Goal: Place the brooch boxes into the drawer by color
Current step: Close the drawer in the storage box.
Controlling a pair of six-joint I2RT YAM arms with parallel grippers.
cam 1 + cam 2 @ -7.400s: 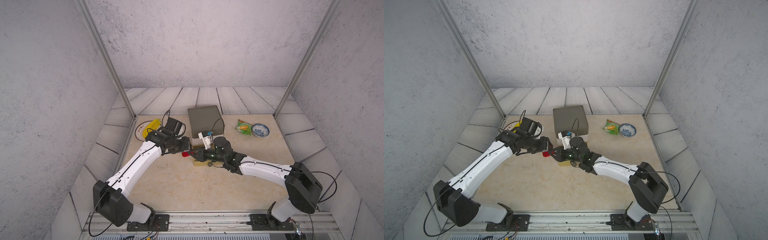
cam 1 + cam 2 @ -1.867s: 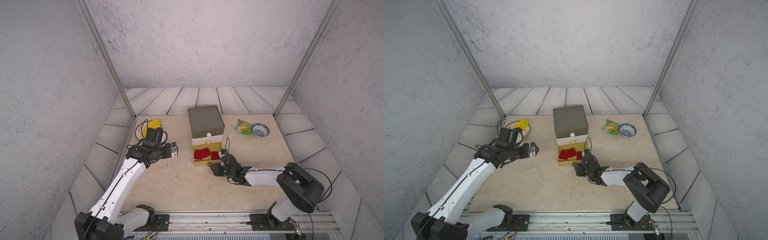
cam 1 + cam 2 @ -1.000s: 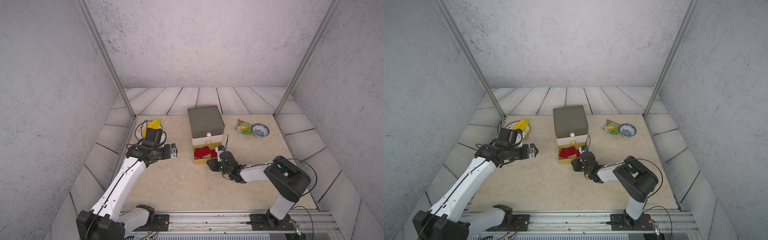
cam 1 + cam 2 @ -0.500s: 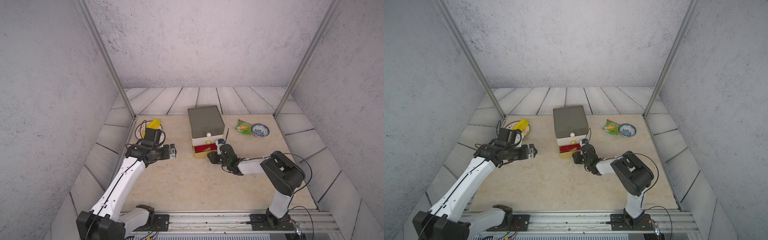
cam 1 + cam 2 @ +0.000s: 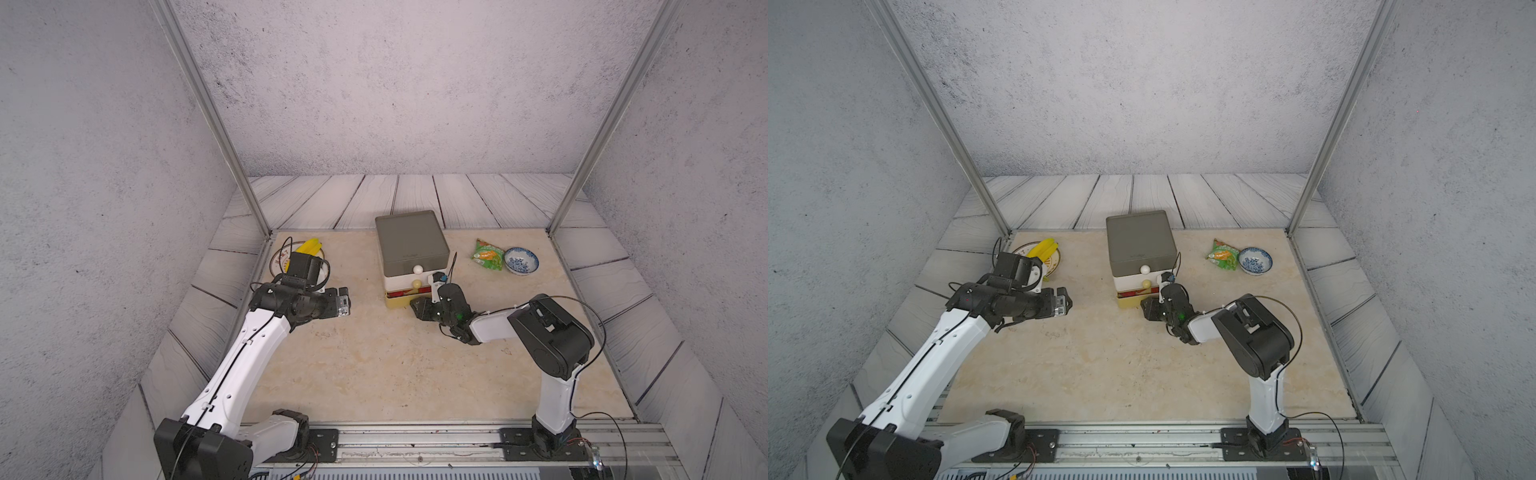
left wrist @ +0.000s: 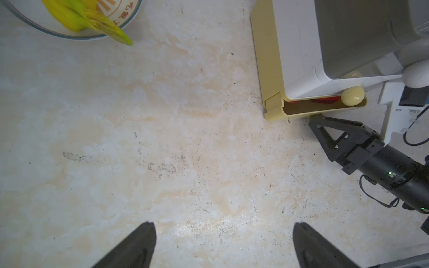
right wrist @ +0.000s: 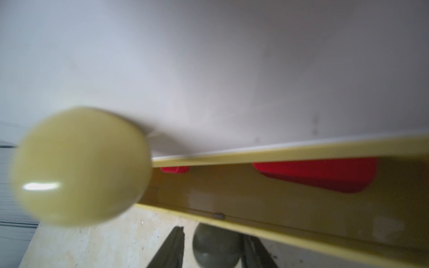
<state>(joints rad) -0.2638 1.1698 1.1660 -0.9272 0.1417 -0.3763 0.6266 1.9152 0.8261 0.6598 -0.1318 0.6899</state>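
The drawer (image 5: 411, 245) (image 5: 1140, 241) stands at the table's middle back, a grey, a white and a yellow tier. Its yellow bottom tier (image 7: 278, 201) stands out by a narrow slit, and red brooch boxes (image 7: 320, 176) (image 6: 325, 100) show inside it. My right gripper (image 5: 417, 307) (image 5: 1146, 309) (image 7: 214, 250) is low at that tier's front, open around its grey knob (image 7: 216, 246), with one finger (image 7: 174, 248) a little apart from it. My left gripper (image 5: 343, 302) (image 6: 222, 243) hovers open and empty over bare table, left of the drawer.
A plate with a banana (image 5: 299, 253) lies at the back left, just behind my left wrist. A green snack packet (image 5: 487, 254) and a blue-patterned bowl (image 5: 521, 260) sit to the back right. Metal posts and grey walls close in the table.
The yellow tier has slid from wide open to almost shut, my right gripper travelling with its knob towards the cabinet. Its jaws have since widened round the knob. The left arm has drawn back.
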